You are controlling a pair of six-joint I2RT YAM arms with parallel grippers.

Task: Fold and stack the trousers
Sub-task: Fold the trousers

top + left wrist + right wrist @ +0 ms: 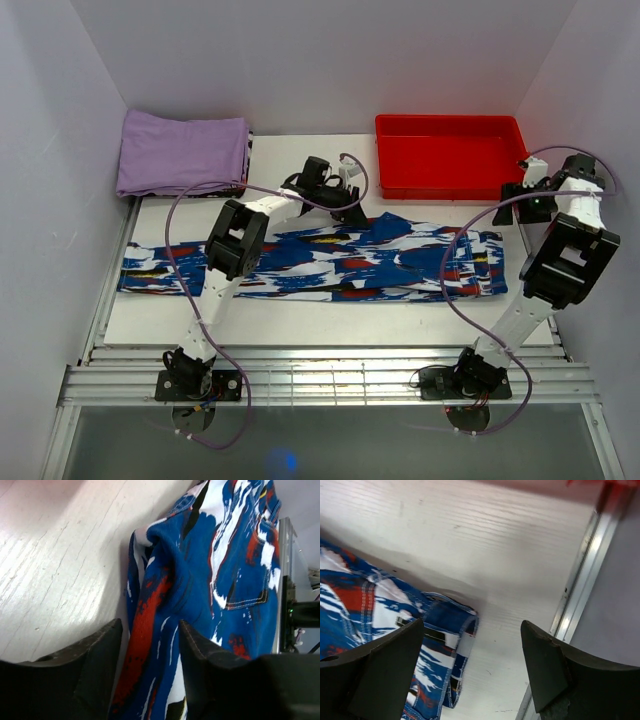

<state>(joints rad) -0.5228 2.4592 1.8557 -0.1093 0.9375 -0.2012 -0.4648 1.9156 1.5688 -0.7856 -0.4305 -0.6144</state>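
I'm seeing the left gripper (pixel 150 625) straddling bunched trousers (pixel 225 580), grip impossible to tell; right gripper (pixel 471 627) hanging open over their waistband (pixel 451 626).

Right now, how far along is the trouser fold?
Done: the trousers lie flat in one long strip, seemingly leg over leg. In hand: the left gripper straddles a raised ridge at their far edge, jaws apart; the right gripper hangs open over the waistband. Left: the crosswise folds and stacking.
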